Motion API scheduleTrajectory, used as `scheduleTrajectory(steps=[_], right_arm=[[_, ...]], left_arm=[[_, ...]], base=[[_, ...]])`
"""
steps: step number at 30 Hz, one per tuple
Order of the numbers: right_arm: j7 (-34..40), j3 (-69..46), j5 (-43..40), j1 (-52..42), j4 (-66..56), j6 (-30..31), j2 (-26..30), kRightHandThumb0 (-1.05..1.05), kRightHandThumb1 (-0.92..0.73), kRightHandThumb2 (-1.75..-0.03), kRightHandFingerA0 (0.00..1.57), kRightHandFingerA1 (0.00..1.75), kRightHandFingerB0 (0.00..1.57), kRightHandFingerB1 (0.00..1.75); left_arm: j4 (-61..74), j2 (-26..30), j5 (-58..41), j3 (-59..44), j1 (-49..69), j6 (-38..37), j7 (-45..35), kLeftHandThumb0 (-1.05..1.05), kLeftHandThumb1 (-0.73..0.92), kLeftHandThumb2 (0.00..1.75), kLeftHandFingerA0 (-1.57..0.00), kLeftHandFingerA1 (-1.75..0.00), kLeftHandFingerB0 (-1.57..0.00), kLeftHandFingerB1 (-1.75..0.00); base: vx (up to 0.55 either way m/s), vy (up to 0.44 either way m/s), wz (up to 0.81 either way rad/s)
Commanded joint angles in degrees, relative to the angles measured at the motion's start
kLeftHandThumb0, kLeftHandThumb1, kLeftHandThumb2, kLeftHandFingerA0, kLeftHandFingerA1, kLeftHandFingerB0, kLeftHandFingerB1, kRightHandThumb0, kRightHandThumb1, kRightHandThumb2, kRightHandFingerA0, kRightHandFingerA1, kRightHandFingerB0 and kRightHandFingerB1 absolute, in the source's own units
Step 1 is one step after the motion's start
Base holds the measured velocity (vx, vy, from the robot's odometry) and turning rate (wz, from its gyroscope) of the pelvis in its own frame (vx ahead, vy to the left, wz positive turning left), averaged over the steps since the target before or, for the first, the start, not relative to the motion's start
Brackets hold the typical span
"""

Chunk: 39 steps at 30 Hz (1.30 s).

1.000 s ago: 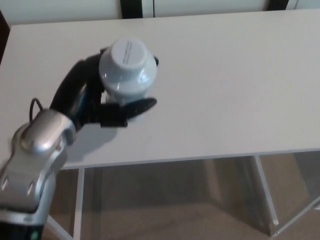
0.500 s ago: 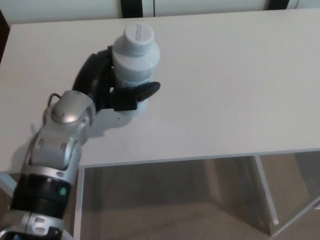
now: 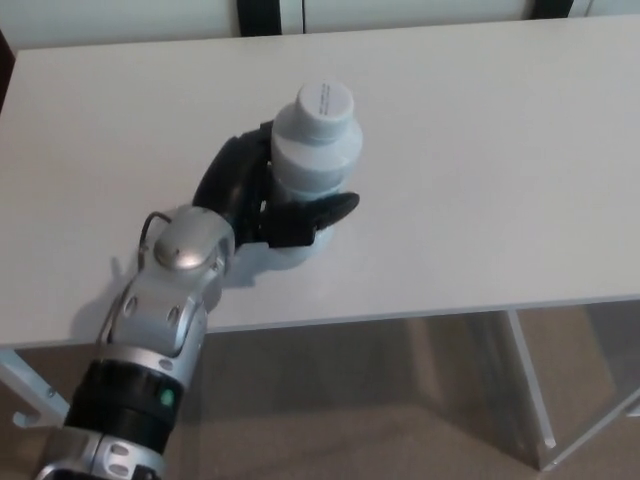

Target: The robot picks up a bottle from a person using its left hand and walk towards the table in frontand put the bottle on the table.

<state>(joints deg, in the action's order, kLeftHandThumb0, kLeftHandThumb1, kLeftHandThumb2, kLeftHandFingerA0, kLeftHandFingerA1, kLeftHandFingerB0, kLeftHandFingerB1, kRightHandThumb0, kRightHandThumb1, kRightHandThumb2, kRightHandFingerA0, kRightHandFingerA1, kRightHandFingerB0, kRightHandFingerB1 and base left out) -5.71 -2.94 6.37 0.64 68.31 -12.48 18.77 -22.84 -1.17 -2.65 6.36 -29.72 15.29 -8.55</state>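
Observation:
A pale blue-grey bottle [image 3: 312, 155] with a white cap stands upright, leaning slightly toward the far right, over the white table [image 3: 480, 170]. Its base appears to be a little above the tabletop, about a hand's width from the front edge. My left hand [image 3: 262, 198] is shut on the bottle's lower body: black fingers wrap its left side and the thumb crosses its front. The silver forearm comes up from the lower left. My right hand does not show.
The table's front edge [image 3: 420, 312] runs across the picture below the hand, with white legs [image 3: 530, 385] and beige floor under it. A dark post [image 3: 258, 16] stands behind the table's far edge.
My left hand has carried the bottle to the right and lowered it nearer the tabletop. The arm has stretched further over the table and the bottle now stands more upright.

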Motion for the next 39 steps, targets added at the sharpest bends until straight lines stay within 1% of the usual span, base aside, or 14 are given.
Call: scheduleTrajectory(steps=[1,4,11,17,19,22,23,24,25,27,31,33,36,39], right_arm=[[0.2,0.3,0.1,-0.1,-0.1,0.0,0.6,-0.34,-0.69,-0.59,0.73,0.47,0.56,0.40],[0.2,0.2,0.0,-0.3,-0.2,-0.1,0.6,-0.41,-0.58,-0.80,0.68,0.59,0.53,0.52],[0.6,0.2,-0.1,0.7,-0.1,0.2,0.0,-0.32,-0.68,-0.59,0.76,0.47,0.59,0.41],[1.0,-0.1,-0.3,2.1,-0.2,1.1,0.1,-0.38,-0.58,-0.78,0.67,0.57,0.52,0.51],[0.6,-0.4,-0.6,2.1,-0.1,0.8,0.2,-0.31,-0.67,-0.59,0.72,0.46,0.56,0.40],[1.0,0.1,0.0,2.2,-0.1,0.9,0.1,-0.39,-0.57,-0.79,0.68,0.58,0.53,0.52],[0.8,-0.1,-0.3,2.3,0.1,1.0,0.1,-0.30,-0.66,-0.60,0.75,0.48,0.57,0.41],[0.6,-0.1,-0.3,2.5,0.1,0.9,0.1,-0.38,-0.57,-0.78,0.66,0.57,0.53,0.52],[0.6,-0.1,-0.3,2.6,0.1,0.9,0.1,-0.38,-0.57,-0.78,0.65,0.56,0.53,0.52],[0.8,-0.1,-0.3,2.6,0.2,0.8,0.0,-0.38,-0.57,-0.78,0.66,0.57,0.54,0.52],[0.8,0.0,-0.2,2.5,0.1,1.0,0.0,-0.31,-0.66,-0.60,0.79,0.51,0.57,0.42],[0.8,0.2,0.0,2.4,-0.1,0.9,0.1,-0.31,-0.66,-0.60,0.78,0.49,0.57,0.41],[0.8,0.3,0.1,2.8,0.3,0.8,0.1,-0.38,-0.57,-0.78,0.69,0.58,0.53,0.52],[1.0,0.4,0.1,2.9,0.2,1.0,0.2,-0.30,-0.67,-0.60,0.76,0.49,0.58,0.41]], left_arm=[[0.5,0.8,1.8,0.5,1.6,-3.8,-0.1,-0.24,0.80,0.70,-1.10,-1.28,-0.82,-0.92],[0.8,1.1,2.2,1.1,2.0,-3.8,-0.2,-0.25,0.81,0.69,-1.12,-1.27,-0.82,-0.94],[0.9,2.8,2.3,0.9,2.7,-4.6,-1.3,-0.25,0.80,0.69,-1.13,-1.27,-0.81,-0.90],[0.2,2.9,1.4,-0.4,1.3,-4.8,-2.1,-0.23,0.77,0.74,-1.11,-1.28,-0.80,-0.95],[0.1,2.8,1.5,-0.6,1.3,-4.9,-2.2,-0.23,0.78,0.74,-1.09,-1.29,-0.80,-0.94],[0.8,3.1,2.4,-0.4,2.0,-5.3,-1.7,-0.26,0.78,0.63,-1.14,-1.16,-0.80,-0.57],[1.2,3.1,2.6,-0.5,2.0,-4.3,-1.2,-0.36,0.72,0.62,-1.04,-0.80,-0.58,-0.40],[0.7,3.6,2.0,-0.5,1.9,-5.1,-2.9,-0.68,0.47,0.80,-0.19,-0.44,-0.03,-0.28],[0.6,4.2,2.2,0.0,1.9,-5.8,-4.1,-0.73,0.45,0.85,0.00,-0.17,0.00,-0.14],[0.4,5.7,2.8,1.3,1.9,-6.9,-6.4,-0.80,0.57,0.58,0.00,0.00,0.00,0.00],[-0.1,7.0,3.1,2.2,2.3,-9.7,-7.7,-0.88,0.47,0.86,0.00,0.00,0.00,0.00],[0.0,7.2,2.8,2.3,2.3,-9.7,-8.1,-0.94,0.58,0.59,0.00,0.00,0.00,0.00],[-0.5,7.3,2.2,2.1,2.2,-11.0,-9.2,-0.90,0.58,0.58,0.00,0.00,0.00,0.00],[-0.2,7.2,2.0,2.0,2.3,-11.0,-9.7,-0.91,0.57,0.58,0.00,0.00,0.00,0.00]], base=[[0.00,0.000,0.00],[0.00,0.000,0.00],[0.00,0.000,0.00],[0.00,0.000,0.00],[0.00,0.000,0.00],[0.00,0.000,0.00],[0.00,0.000,0.00],[0.00,0.000,0.00],[0.00,0.000,0.00],[0.00,0.000,0.00],[0.00,0.000,0.00],[0.00,0.000,0.00],[0.00,0.000,0.00],[0.00,0.000,0.00]])
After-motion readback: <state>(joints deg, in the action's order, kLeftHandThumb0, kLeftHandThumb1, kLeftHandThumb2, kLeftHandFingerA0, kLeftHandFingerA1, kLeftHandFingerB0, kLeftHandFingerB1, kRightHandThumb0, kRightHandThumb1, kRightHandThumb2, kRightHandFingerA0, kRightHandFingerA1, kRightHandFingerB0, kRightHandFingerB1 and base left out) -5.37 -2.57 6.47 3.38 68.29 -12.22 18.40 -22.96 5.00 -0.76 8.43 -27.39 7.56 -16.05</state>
